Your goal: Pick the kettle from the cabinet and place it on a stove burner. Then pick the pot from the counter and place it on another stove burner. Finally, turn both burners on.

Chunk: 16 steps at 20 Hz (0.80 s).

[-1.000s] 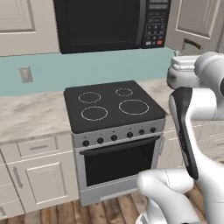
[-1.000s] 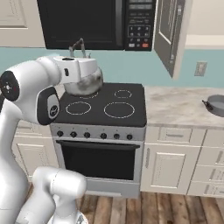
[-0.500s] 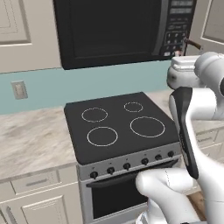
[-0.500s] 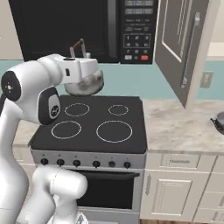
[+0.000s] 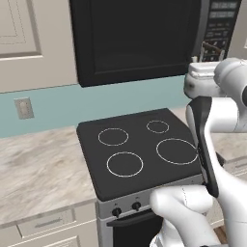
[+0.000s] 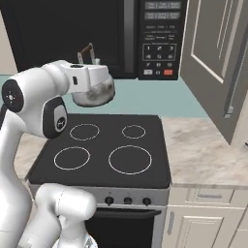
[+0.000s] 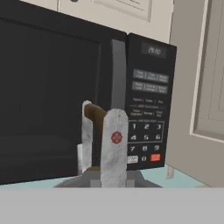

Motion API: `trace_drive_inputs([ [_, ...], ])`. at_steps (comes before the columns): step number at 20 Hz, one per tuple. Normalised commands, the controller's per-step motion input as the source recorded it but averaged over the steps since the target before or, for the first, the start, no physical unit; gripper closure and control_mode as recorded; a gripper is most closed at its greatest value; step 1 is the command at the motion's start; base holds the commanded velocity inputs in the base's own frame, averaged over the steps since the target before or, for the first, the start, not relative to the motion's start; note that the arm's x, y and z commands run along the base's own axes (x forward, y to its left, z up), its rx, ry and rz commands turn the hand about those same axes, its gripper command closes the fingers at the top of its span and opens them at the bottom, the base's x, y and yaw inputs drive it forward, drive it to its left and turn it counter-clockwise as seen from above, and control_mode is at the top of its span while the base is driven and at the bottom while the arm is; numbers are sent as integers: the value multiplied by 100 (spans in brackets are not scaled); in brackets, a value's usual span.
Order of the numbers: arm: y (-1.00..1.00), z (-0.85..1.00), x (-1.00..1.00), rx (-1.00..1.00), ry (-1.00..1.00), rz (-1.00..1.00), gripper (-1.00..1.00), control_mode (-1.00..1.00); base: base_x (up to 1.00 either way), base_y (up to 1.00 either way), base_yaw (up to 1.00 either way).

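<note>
A black microwave hangs directly behind the raised kettle, its keypad filling the right of the hand view, and an open cream cabinet door swings out to the right over the marbled surface. The gripper is clamped shut on the kettle's arched brown-dark handle. The kettle hangs upright in the air above the back left of the black cooktop (not touching the glass), handle arch topmost; which way its spout faces cannot be told. Four white burner rings lie bare beneath, with the knobs along the stove front.
</note>
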Motion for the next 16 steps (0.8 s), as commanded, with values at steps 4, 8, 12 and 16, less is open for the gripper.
trace_drive_inputs([
  [4, 0, 0, 0, 0, 0, 0, 100, 100, 40, 33, -3],
  [8, 0, 0, 0, 0, 0, 0, 100, 100, 19, 16, -1],
  [12, 0, 0, 0, 0, 0, 0, 100, -100, 2, 0, 0],
  [16, 21, -15, 0, 0, 0, 0, 100, -100, 0, 0, 0],
])
